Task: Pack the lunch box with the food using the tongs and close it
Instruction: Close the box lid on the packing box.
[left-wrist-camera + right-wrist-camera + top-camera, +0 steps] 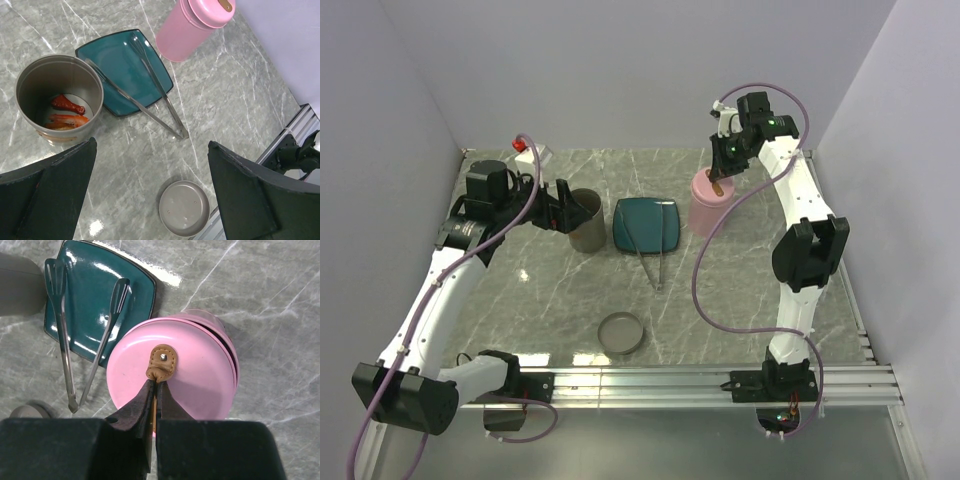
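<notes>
From above, my left gripper sat just beside the rim of the grey metal tin, fingers released and grasping nothing. Right of the tin lay the teal plate, with the tongs across it, their joined end poking off the near edge onto the marble table. My right gripper hung over the pink container beyond the plate. A round grey lid lay alone near the front rail.

Through my left wrist, my two black fingers stood spread wide above bare table. The food, red and orange pieces, lay at the bottom of the tin. The tongs rested with their flat tips on the plate. The pink container stood upright past the plate, and the round lid lay flat close to me.

Through my right wrist, my right gripper was clenched on the tan tab at the middle of the pink lid, which sat on its container. The tongs lay on the plate to the left, arms apart.
</notes>
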You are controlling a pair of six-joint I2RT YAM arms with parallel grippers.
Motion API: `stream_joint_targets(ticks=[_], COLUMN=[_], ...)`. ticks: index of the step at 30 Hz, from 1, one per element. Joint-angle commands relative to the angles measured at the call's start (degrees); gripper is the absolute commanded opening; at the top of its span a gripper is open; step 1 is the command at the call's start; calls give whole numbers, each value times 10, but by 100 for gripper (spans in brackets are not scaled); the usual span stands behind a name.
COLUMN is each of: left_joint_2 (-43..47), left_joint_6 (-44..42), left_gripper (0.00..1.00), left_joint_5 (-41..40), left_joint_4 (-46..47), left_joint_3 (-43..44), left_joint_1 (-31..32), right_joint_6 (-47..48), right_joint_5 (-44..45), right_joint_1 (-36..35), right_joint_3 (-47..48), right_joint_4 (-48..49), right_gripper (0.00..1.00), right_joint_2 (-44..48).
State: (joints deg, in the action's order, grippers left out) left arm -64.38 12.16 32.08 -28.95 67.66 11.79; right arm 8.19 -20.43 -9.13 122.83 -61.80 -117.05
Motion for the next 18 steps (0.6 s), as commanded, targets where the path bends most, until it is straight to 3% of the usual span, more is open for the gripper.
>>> stream_joint_targets(ticks=[1, 18], left_joint_2=[12, 20], left_joint_6=[8, 10], left_gripper=[99, 99], left_joint_5=[12, 17], left_joint_4=[20, 26], left_joint_3=[-2, -16], left_joint_1=[-4, -7], right_joint_6=[2, 6], right_joint_5=[5, -1], right_joint_1=[-5, 5], right_joint_3=[32, 24], right_joint_4=[-2, -7], right_gripper=[0, 0], right_joint_2=[1, -47])
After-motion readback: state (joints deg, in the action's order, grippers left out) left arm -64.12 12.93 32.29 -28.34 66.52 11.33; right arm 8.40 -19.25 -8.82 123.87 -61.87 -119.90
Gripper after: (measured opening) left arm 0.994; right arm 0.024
